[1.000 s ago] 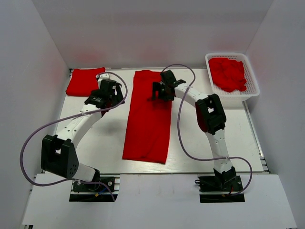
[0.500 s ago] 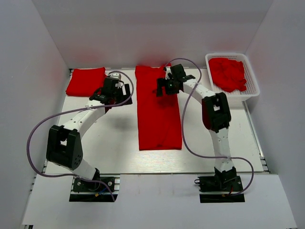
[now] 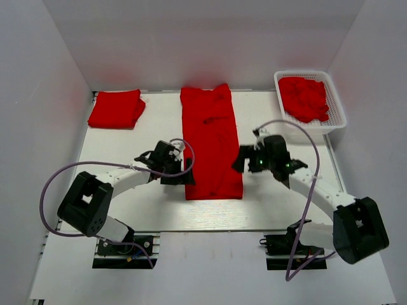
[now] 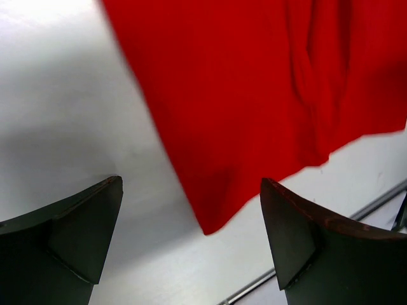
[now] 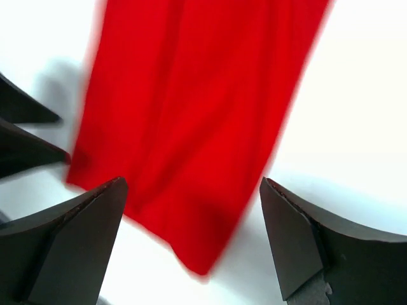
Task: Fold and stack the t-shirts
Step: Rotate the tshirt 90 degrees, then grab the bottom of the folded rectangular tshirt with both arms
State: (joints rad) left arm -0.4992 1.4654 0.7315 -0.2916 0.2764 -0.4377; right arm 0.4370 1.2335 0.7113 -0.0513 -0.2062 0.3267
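A long red t-shirt (image 3: 211, 141), folded into a narrow strip, lies flat in the middle of the table, reaching to the back edge. My left gripper (image 3: 180, 173) is open and empty just left of its near left corner (image 4: 213, 219). My right gripper (image 3: 245, 160) is open and empty just right of its near right corner (image 5: 200, 257). A folded red t-shirt (image 3: 116, 108) lies at the back left. Crumpled red t-shirts (image 3: 305, 97) fill the basket.
A white mesh basket (image 3: 336, 124) stands at the back right. White walls close in the table on three sides. The left gripper's fingers (image 5: 25, 136) show at the left edge of the right wrist view. The table's front edge (image 4: 318, 241) runs close below the left gripper.
Both grippers let go of the strip's far end and moved down to its near corners. The shirt was first pulled toward the back, straightened, and now lies still.
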